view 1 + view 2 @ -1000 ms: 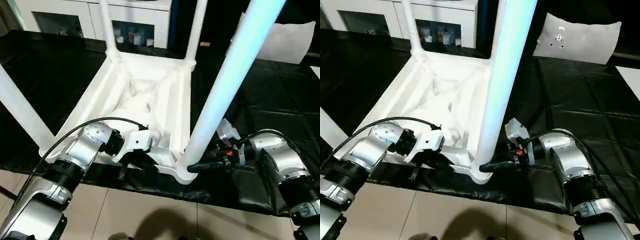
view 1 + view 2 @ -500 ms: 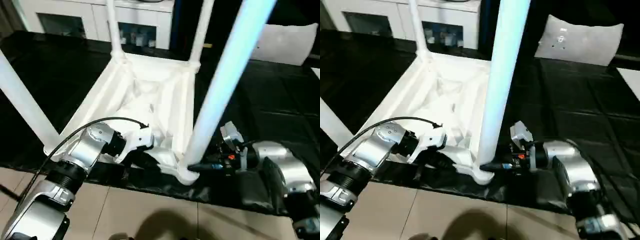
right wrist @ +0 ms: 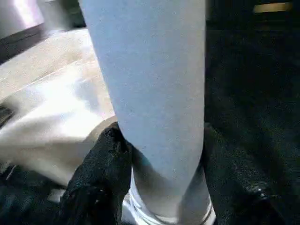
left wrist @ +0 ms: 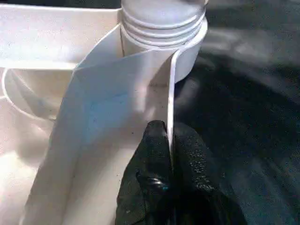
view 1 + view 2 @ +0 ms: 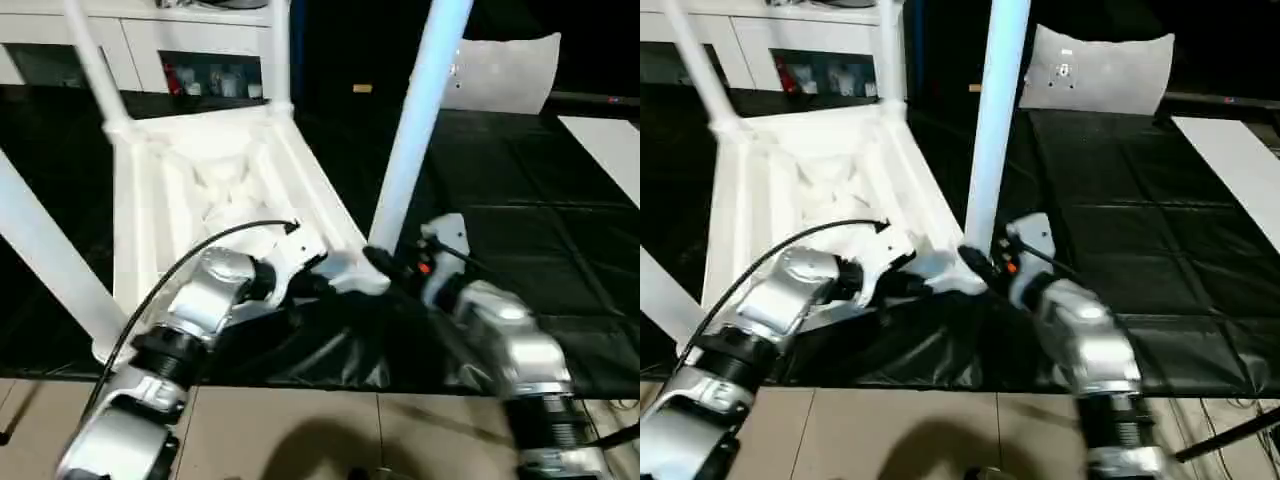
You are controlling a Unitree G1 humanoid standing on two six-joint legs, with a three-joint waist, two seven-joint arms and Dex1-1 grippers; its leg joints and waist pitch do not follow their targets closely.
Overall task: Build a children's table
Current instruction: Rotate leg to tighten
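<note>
Two black fingers of the left gripper (image 4: 169,154) pinch the thin side wall of the children's table (image 5: 165,190), one finger on each face of the wall, just below a round corner socket (image 4: 164,35). The right gripper (image 3: 159,154) clasps the base of the near leg (image 5: 415,110), a black finger pressed against each side of it right above that same socket. This leg stands upright from the near right corner of the overturned top, whose ribbed underside faces up. Three more legs rise from the other corners: two at the far end and one at the near left.

No writing can be read on the table or the grippers. The top lies on a black sheet (image 5: 1140,240) spread over a work table, with pale floor tiles (image 5: 300,430) beyond the near edge. Behind stand a white cabinet (image 5: 190,50) holding small items on its shelves, and a flat white board (image 5: 1100,70) leaning upright.
</note>
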